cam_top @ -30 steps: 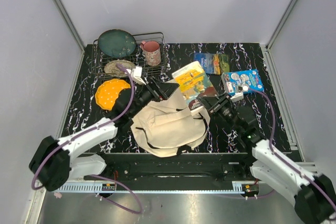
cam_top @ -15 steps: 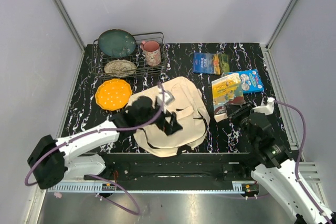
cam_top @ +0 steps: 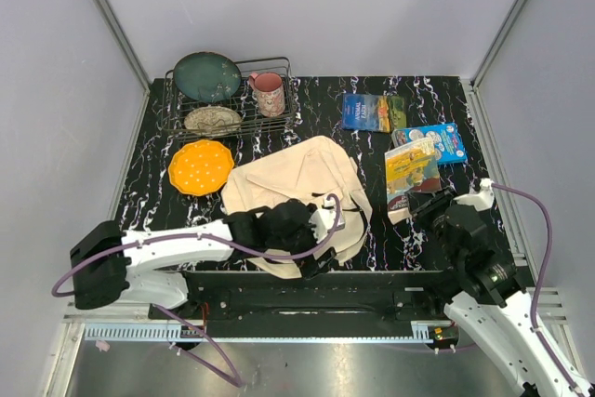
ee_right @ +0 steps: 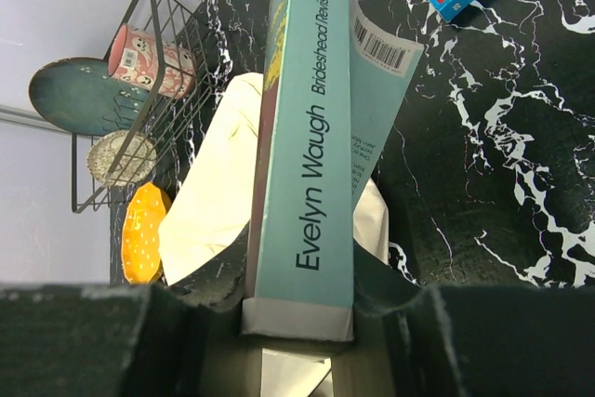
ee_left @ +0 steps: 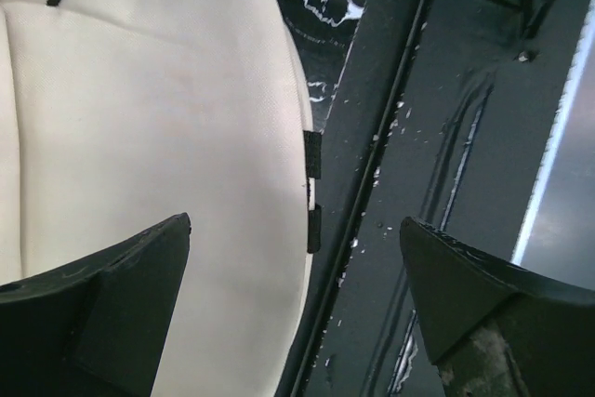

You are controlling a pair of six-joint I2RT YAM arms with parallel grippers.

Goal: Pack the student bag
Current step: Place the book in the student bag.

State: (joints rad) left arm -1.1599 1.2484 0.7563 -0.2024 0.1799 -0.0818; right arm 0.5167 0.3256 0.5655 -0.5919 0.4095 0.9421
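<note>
- Left tool [ee_left: 296, 228]: jaws spread wide and holding nothing; it hangs over the near edge of the bag [cam_top: 302, 174], one finger above the cream canvas, the other out past the tabletop [cam_top: 316, 99] edge.
- A second ago this tool was at the bag's far side, by the mouth; it has since swept back across the canvas to the near side.
- Right tool [ee_right: 297, 318]: clamped on one end of a book [ee_right: 307, 137], the teal spine facing the wrist camera.
- That book was at the bag's mouth a second ago; it has now been carried right, clear of the canvas, and hangs over the tabletop near a blue packet [cam_top: 435, 141].
- Bag: lying flat at the middle front of the tabletop; nothing grips it or props it open.
- Judgement: the book is not packed; the try at the mouth looks given up or reset; the mouth likely needs lifting again before the book can go in.
- Further out: a second book [cam_top: 370, 111] also waits unpacked; the rack [cam_top: 279, 123] and orange plate [cam_top: 200, 166] stand apart.
</note>
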